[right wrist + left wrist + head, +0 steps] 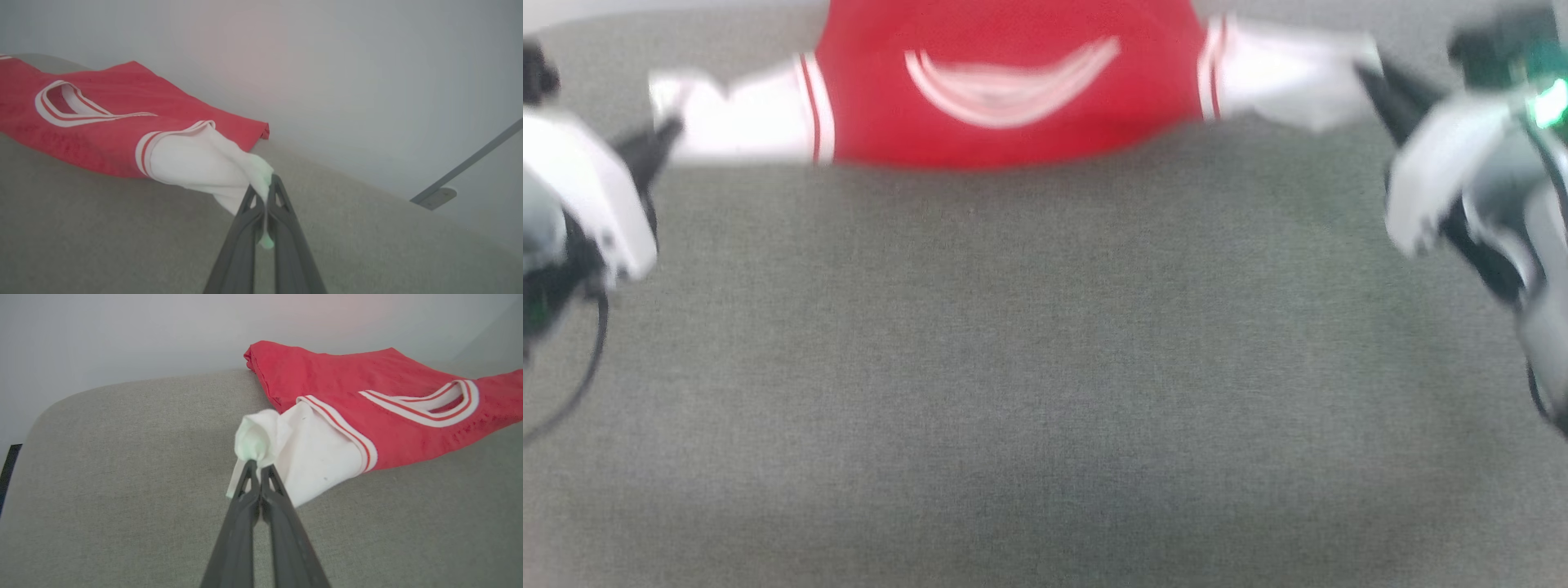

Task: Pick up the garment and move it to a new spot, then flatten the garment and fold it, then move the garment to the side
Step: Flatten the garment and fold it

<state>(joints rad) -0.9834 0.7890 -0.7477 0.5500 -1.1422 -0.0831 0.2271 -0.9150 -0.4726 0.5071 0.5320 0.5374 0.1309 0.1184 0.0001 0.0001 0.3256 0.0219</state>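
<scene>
The garment point(1013, 90) spread by its white sleeves between two pinching grippers.
The blurred head view takes in both sleeves at once, the red body held up between the fingers above the grey cushion point(1045, 367). Left wrist view: the left gripper point(258, 464) nips a bunched sleeve end. Right wrist view: the right gripper point(267, 183) clamps cloth trailing down between its fingers.

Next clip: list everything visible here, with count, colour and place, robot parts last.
garment: one, red with white sleeves and striped trim, held up at the surface's far edge.
fabric surface: one, grey, under the garment.
wall: one, pale grey, behind the surface.
bar: one, grey, slanting on the wall.
left gripper: one, dark fingers, shut on one white sleeve tip.
right gripper: one, dark fingers, shut on the other sleeve tip.
</scene>
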